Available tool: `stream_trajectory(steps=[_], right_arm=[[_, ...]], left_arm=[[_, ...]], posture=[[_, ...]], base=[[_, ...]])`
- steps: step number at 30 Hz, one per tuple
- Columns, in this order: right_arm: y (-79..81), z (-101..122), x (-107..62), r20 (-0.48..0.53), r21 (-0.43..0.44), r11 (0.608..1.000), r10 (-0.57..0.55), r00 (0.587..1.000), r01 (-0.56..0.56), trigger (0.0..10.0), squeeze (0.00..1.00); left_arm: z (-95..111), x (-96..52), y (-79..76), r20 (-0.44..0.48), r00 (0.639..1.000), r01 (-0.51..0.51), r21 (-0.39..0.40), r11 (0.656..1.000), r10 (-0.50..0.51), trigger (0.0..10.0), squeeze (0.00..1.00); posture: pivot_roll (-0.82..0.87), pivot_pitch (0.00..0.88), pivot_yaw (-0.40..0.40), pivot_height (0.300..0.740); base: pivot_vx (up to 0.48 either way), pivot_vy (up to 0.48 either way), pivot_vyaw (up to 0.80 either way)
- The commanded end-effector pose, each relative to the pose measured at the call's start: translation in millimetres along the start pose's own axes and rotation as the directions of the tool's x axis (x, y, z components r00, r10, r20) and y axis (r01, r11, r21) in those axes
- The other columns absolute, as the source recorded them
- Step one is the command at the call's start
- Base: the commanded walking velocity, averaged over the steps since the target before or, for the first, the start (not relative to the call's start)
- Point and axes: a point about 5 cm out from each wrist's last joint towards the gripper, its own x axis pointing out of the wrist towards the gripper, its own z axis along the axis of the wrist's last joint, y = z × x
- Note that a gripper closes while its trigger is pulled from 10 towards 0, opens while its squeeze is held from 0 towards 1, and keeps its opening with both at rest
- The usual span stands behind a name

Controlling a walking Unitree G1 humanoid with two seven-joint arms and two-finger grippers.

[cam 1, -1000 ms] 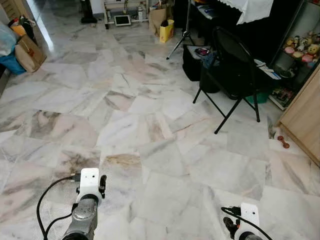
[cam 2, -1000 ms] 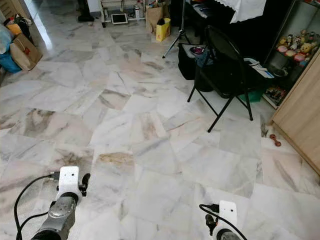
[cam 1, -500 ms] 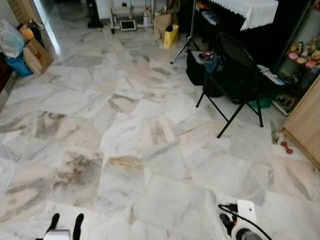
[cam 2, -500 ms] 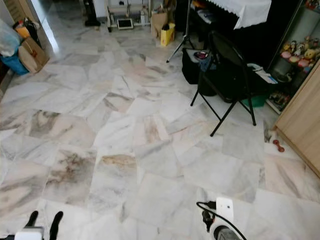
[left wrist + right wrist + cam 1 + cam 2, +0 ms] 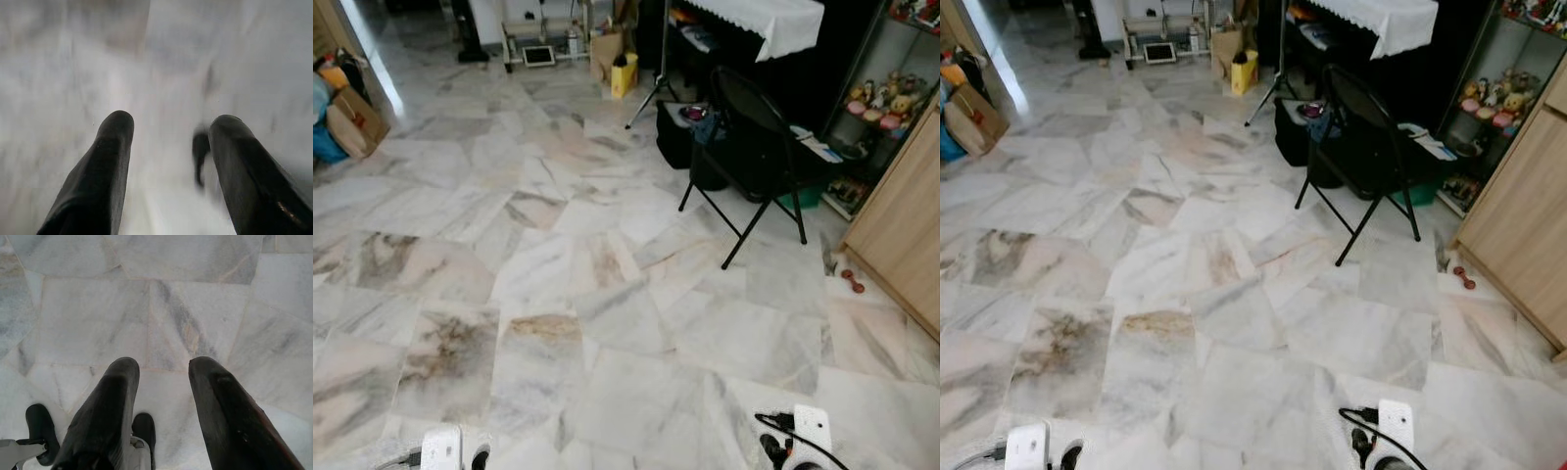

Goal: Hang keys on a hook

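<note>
1. The left gripper [image 5: 168,142] hangs low over the marble floor [image 5: 607,294], fingers spread apart, gripping nothing.
2. The right gripper [image 5: 161,377] hangs likewise, fingers parted, bare.
3. No keys or hook can be made out, so neither arm is nearer; the folding chair [image 5: 754,147] stands ahead-right.

Your head cameras look forward and down across the marble floor [image 5: 607,294] toward a black folding chair [image 5: 754,147], sharing nearly everything. Each wrist camera peers along its fingers, close above that floor.
</note>
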Motion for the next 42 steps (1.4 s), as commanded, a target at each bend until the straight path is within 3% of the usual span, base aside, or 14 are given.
stream_trajectory(steps=[1,3,6,16,19,22,25,36,42], right_arm=[[0.3,-6,-0.9,-0.024,0.011,1.0,-0.004,1.0,0.004,10.0,0.0],[2.7,-9,-1.0,-0.035,0.003,1.0,0.002,0.999,-0.002,10.0,0.0],[3.9,-10,-1.0,-0.034,0.01,1.0,0.004,0.999,-0.003,10.0,0.0],[-4.4,-8,-1.8,-0.051,0.004,1.0,-0.006,0.999,0.006,10.0,0.0],[-11.4,-9,-3.2,-0.071,0.012,1.0,-0.018,0.997,0.019,10.0,0.0],[-17.9,-13,-5.5,-0.087,0.023,0.999,-0.027,0.996,0.029,10.0,0.0],[-19.1,-17,-6.7,-0.098,0.028,0.999,-0.024,0.995,0.027,10.0,0.0],[-4.7,-29,-6.5,-0.138,0.014,1.0,-0.013,0.99,0.015,10.0,0.0],[-3.0,-28,-5.7,-0.135,0.007,1.0,-0.017,0.991,0.018,10.0,0.0]], left_arm=[[-23,-4.3,0.6,-0.116,0.993,0.011,0.003,1.0,-0.01,10.0,0.0],[-36,-6.8,-5.7,-0.185,0.982,0.044,0.041,0.998,-0.036,10.0,0.0],[-40,-6.9,-10.2,-0.205,0.978,0.039,0.027,0.999,-0.033,10.0,0.0],[-15,5.3,-29.6,-0.168,0.983,0.084,0.017,0.996,-0.08,10.0,0.0],[-22,2.6,-27.3,-0.174,0.981,0.09,0.026,0.996,-0.084,10.0,0.0],[-28,0.2,-28.4,-0.192,0.975,0.13,0.097,0.987,-0.11,10.0,0.0],[-29,-0.3,-27.9,-0.193,0.976,0.123,0.082,0.989,-0.105,10.0,0.0],[-26,0.6,-28.1,-0.181,0.977,0.136,0.1,0.986,-0.117,10.0,0.0],[-21,2.2,-30.2,-0.167,0.975,0.172,0.158,0.972,-0.145,10.0,0.0]], posture=[[-0.11,0.0,-0.015,0.74],[-0.11,0.0,-0.015,0.74],[-0.12,0.004,-0.014,0.74],[-0.12,0.051,-0.023,0.74],[-0.13,0.058,-0.019,0.74],[-0.13,0.058,-0.018,0.74],[-0.13,0.059,-0.019,0.74],[-0.14,0.047,-0.007,0.74],[-0.15,0.035,0.005,0.74]], base=[[0.0,0.0,0.0],[0.0,0.0,0.0],[0.0,0.0,0.0],[0.0,0.0,0.0],[0.0,0.0,-0.31],[0.0,0.0,-0.64],[0.0,0.0,-0.69],[0.0,0.0,-0.7],[0.0,0.0,-0.7]])
